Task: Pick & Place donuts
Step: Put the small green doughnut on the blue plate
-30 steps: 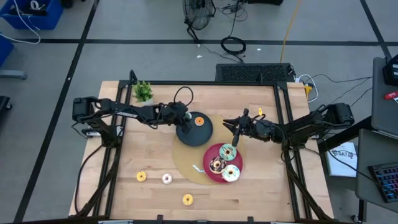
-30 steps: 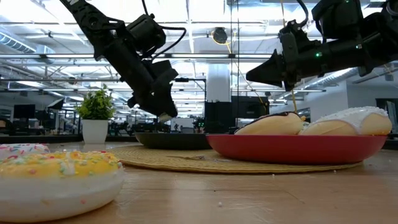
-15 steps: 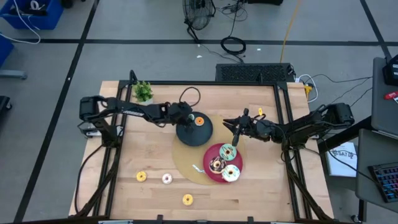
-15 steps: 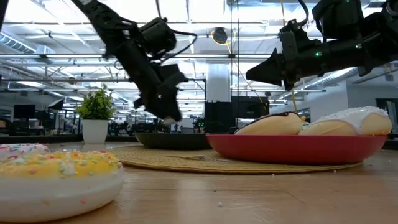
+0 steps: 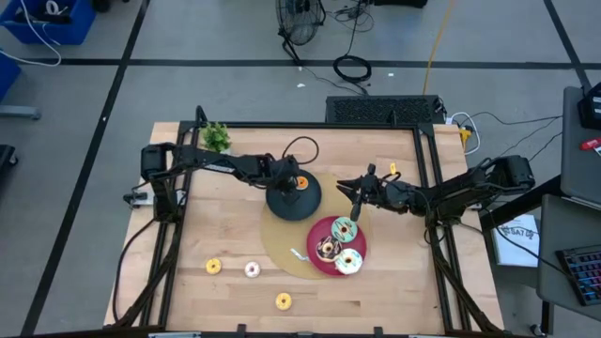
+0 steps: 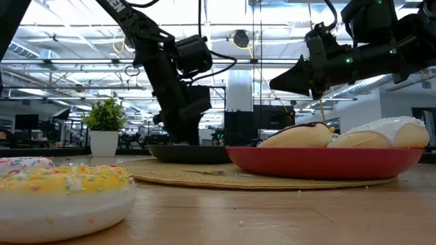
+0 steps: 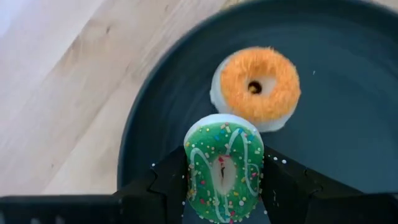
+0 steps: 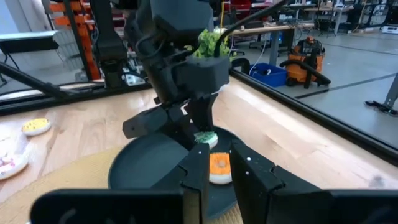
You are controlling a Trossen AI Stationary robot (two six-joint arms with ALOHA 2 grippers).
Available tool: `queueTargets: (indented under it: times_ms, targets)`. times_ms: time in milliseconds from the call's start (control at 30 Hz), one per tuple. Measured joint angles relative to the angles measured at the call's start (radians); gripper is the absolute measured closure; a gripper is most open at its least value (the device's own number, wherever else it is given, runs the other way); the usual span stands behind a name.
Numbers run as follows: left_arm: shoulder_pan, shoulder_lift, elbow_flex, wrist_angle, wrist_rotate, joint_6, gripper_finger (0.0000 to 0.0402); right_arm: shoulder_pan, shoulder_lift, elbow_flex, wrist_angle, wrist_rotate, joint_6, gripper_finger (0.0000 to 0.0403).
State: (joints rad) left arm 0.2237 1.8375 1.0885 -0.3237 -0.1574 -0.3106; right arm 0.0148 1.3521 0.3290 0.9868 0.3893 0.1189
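Placing is the step in hand: your left gripper (image 7: 222,186) pinches the green donut (image 7: 224,167) over the black plate (image 7: 348,124), just beside the orange donut (image 7: 258,87) already lying there. Next you need to lower and let go — gently. Your right gripper (image 5: 354,194) waits near the red plate (image 5: 317,230), fingers slightly apart. Wooden table (image 5: 235,225), woven mat (image 6: 184,175); a workshop lies behind.

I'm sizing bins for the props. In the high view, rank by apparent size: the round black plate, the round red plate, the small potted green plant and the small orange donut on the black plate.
1. Round red plate and round black plate: alike, unranked.
2. Small potted green plant.
3. Small orange donut.
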Motion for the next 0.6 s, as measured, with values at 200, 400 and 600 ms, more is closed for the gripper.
queueTargets:
  times_ms: [200,400,600]
  targets:
    - [0.004,0.000,0.000,0.007,-0.007,0.002,0.0227,0.000,0.000,0.000,-0.005,0.000,0.000,0.0348]
    - [0.002,0.000,0.000,0.013,-0.009,0.044,0.0227,0.000,0.000,0.000,-0.005,0.000,0.000,0.0348]
    - [0.002,0.000,0.000,0.025,-0.009,0.043,0.0227,0.000,0.000,0.000,-0.005,0.000,0.000,0.0348]
